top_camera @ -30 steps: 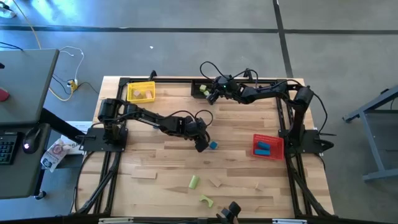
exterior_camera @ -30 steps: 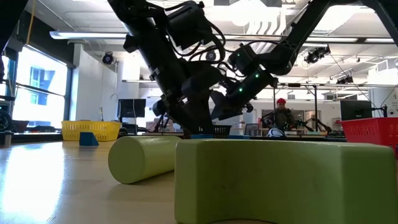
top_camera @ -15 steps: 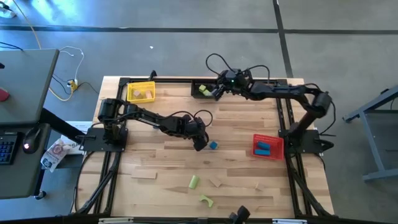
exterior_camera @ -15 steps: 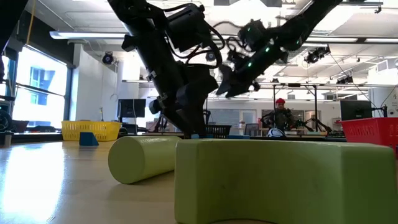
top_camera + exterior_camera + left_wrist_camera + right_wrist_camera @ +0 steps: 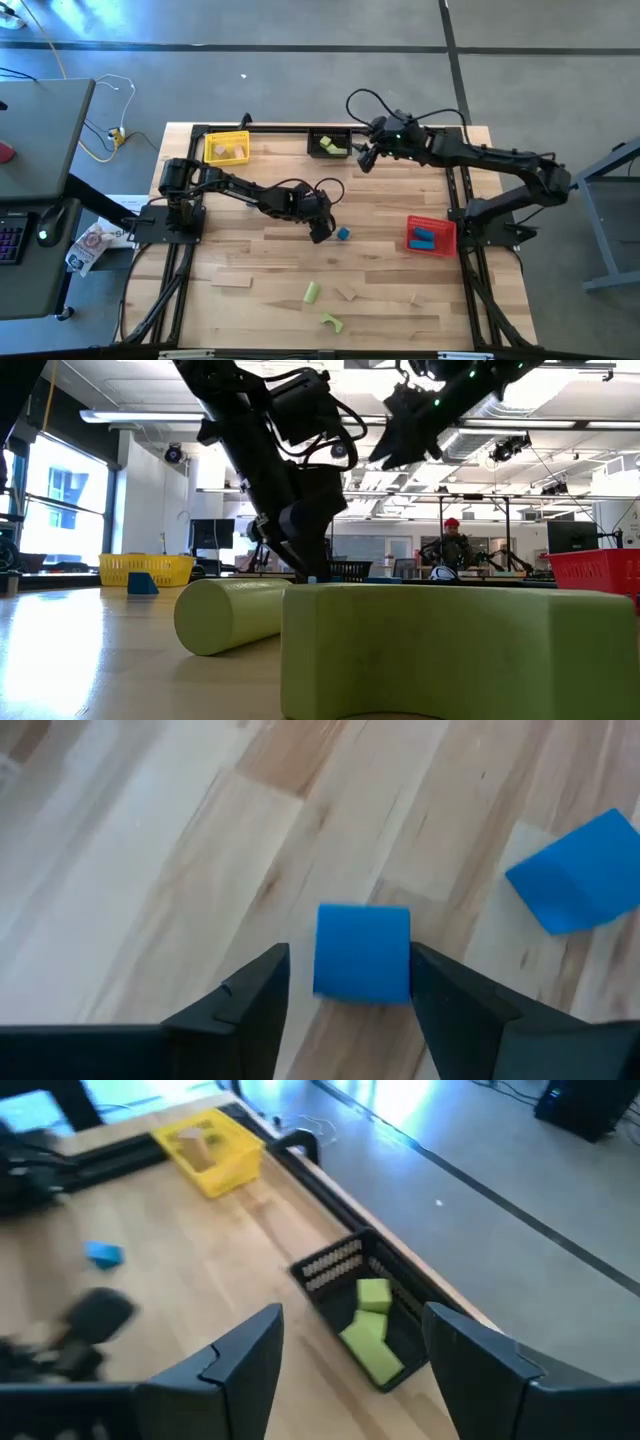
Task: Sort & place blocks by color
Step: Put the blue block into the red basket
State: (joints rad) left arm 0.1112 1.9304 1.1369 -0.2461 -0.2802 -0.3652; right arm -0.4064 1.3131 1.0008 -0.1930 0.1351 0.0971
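The left arm reaches from the frame's left edge to the middle of the high view, its black two-finger left gripper (image 5: 322,233) pointed down, fingers (image 5: 250,1010) spread apart. The right arm stretches from the right side toward upper centre, its black two-finger right gripper (image 5: 364,158) raised, fingers (image 5: 245,1370) partly open.

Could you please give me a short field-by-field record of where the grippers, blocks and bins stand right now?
left gripper: low at mid-table, fingers either side of a blue cube, not yet closed on it
right gripper: open, empty, raised beside the black bin
black bin: two green blocks
red bin: blue blocks
yellow bin: tan blocks
front of table: loose green and tan blocks
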